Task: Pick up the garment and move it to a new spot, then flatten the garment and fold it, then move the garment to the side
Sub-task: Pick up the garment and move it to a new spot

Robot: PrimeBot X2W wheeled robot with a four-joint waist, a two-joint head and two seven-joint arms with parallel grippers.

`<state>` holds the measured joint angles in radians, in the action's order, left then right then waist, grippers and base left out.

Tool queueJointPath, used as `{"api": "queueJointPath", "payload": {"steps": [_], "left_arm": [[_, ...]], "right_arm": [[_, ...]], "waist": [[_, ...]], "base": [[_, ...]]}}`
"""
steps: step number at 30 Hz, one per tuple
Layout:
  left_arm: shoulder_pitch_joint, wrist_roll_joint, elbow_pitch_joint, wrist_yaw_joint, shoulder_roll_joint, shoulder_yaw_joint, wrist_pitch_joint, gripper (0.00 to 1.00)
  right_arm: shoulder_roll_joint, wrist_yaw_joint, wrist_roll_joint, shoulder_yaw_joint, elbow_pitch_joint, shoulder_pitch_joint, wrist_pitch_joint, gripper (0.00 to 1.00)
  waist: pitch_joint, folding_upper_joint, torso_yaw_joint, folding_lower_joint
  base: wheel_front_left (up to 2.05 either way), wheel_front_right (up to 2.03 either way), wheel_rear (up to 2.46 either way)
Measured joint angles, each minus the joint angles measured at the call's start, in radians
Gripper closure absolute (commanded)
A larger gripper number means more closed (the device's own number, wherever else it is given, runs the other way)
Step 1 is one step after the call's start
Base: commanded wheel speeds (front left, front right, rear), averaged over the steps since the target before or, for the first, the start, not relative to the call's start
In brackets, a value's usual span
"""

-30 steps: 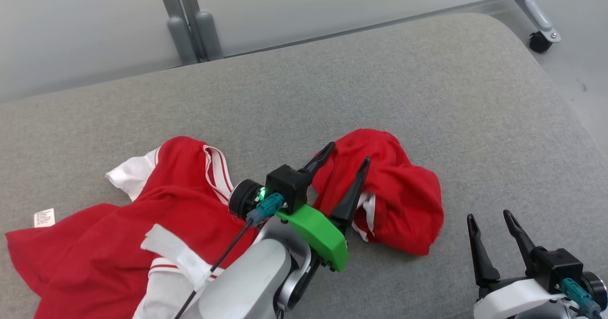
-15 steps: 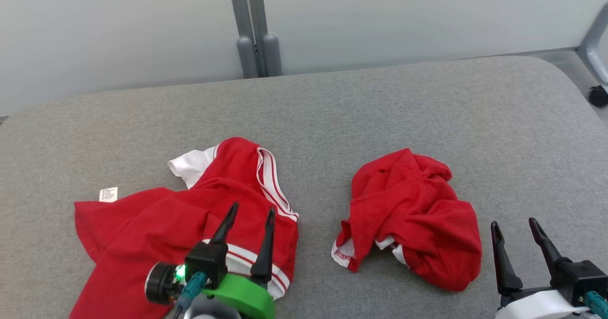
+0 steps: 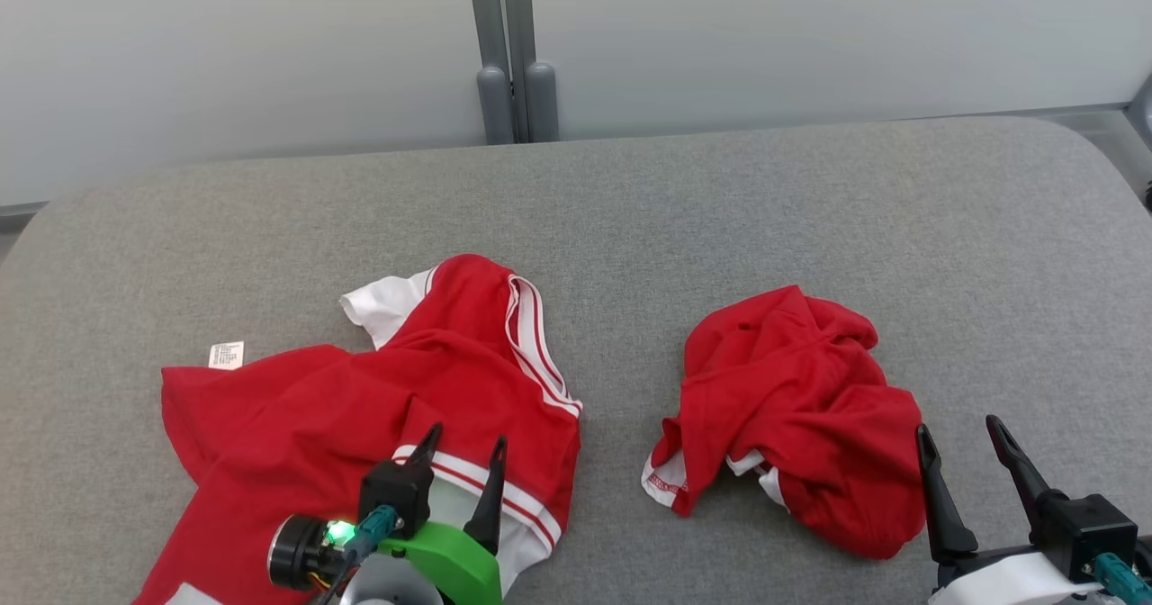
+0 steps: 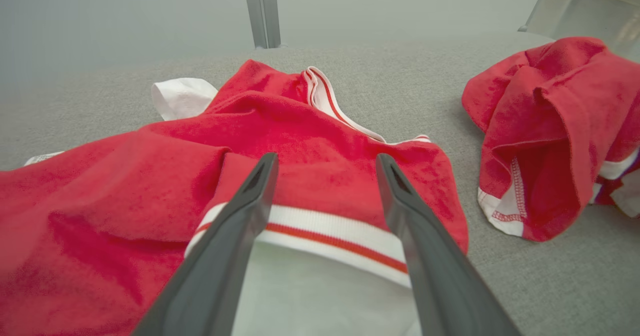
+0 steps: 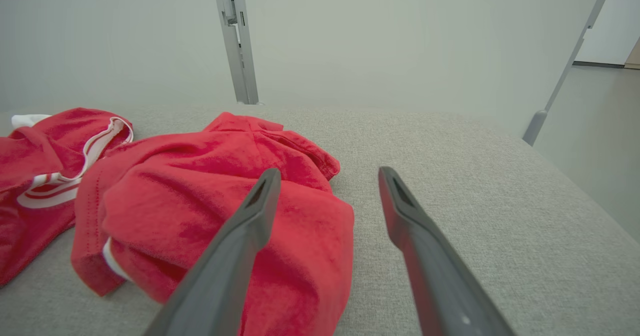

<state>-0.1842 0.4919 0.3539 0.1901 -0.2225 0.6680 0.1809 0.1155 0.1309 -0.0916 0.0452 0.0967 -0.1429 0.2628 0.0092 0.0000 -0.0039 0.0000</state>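
Note:
A crumpled red garment [image 3: 792,407] with white trim lies in a heap on the right of the grey padded surface [image 3: 720,200]. A second red garment [image 3: 342,407] with white striped bands lies spread out on the left. My left gripper [image 3: 468,436] stands open just above the spread garment's near striped band [image 4: 330,233], nothing between its fingers [image 4: 240,216]. My right gripper [image 3: 958,427] is open at the crumpled garment's right edge [image 5: 225,196], holding nothing; its left finger overlaps the cloth in the right wrist view.
A pair of grey upright posts [image 3: 513,92] stands behind the surface against a pale wall. A white label [image 3: 226,354] sticks out at the spread garment's left corner. The surface's rounded right edge [image 5: 560,186] drops off to the floor.
The camera has swung, shifting the whole picture. My left gripper has drawn back from the crumpled garment and now sits over the spread one. The right gripper has moved only slightly.

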Motion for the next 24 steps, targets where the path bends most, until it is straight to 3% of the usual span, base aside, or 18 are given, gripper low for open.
{"api": "queueJointPath", "payload": {"steps": [8, 10, 15, 18, 24], "left_arm": [[-0.091, 0.028, 0.151, -0.022, -0.002, 0.030, -0.221, 0.00], [-0.117, 0.026, 0.185, -0.033, -0.002, 0.038, -0.234, 1.00], [-0.144, 0.035, 0.224, -0.047, 0.000, 0.021, -0.209, 1.00], [-0.145, 0.055, 0.200, -0.027, -0.013, -0.016, -0.171, 1.00], [-0.170, 0.063, 0.039, 0.045, -0.154, -0.136, -0.125, 1.00]], "right_arm": [[0.009, 0.000, -0.003, -0.004, -0.002, 0.029, 0.000, 0.00], [0.009, 0.000, -0.005, -0.003, -0.001, 0.037, 0.000, 0.00], [0.004, 0.000, -0.012, 0.010, 0.005, 0.043, 0.000, 0.00], [0.000, 0.000, -0.012, 0.020, 0.008, 0.042, 0.000, 0.00], [-0.006, 0.000, -0.017, 0.026, 0.010, 0.042, 0.000, 0.00]], "waist": [[0.068, 0.0000, -0.022, 0.0000], [0.090, 0.0000, -0.031, 0.0001], [0.124, 0.0000, -0.053, 0.0000], [0.130, 0.0000, -0.056, 0.0000], [0.119, 0.0000, -0.032, 0.0001]], "base": [[0.00, 0.00, 0.00], [0.00, 0.00, 0.00], [0.00, 0.00, 0.00], [0.00, 0.00, 0.00], [0.00, 0.00, 0.00]]}}
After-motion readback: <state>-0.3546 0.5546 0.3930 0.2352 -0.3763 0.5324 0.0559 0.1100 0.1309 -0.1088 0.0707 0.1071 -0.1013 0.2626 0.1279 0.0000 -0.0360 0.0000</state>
